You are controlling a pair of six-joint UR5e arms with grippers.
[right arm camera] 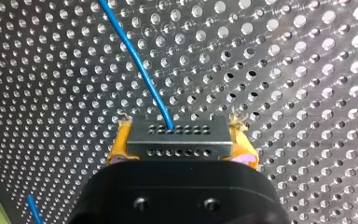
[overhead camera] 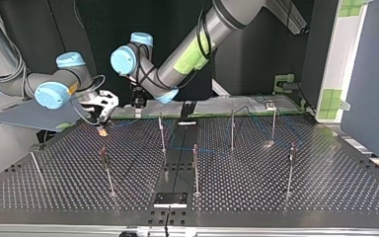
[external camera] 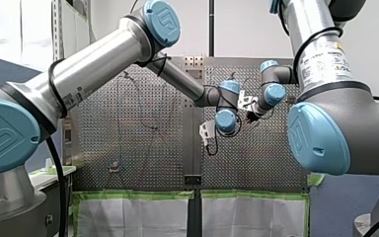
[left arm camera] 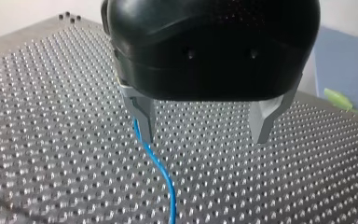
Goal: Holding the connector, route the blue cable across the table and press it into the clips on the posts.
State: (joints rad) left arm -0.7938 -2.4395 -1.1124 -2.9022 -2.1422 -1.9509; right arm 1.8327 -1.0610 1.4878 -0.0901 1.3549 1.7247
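In the right wrist view my right gripper (right arm camera: 181, 142) is shut with its yellow pads (right arm camera: 121, 144) on a grey metal connector (right arm camera: 177, 137). The blue cable (right arm camera: 137, 60) leaves the connector's face and runs away over the perforated table. At the top view's left this gripper (overhead camera: 102, 129) hangs low over the table's far edge. My left gripper (left arm camera: 203, 128) stands open just above the table, metal fingers (left arm camera: 142, 116) wide apart. The blue cable (left arm camera: 161, 172) passes under one finger, not between them. In the top view my left gripper (overhead camera: 137, 103) hangs beside the right one.
Several thin upright posts (overhead camera: 161, 133) (overhead camera: 232, 129) (overhead camera: 195, 168) stand spread over the perforated table (overhead camera: 256, 187). A dark plate (overhead camera: 170, 199) lies at its near edge in the top view. Green-taped white panels (external camera: 133, 215) show at the front view's bottom.
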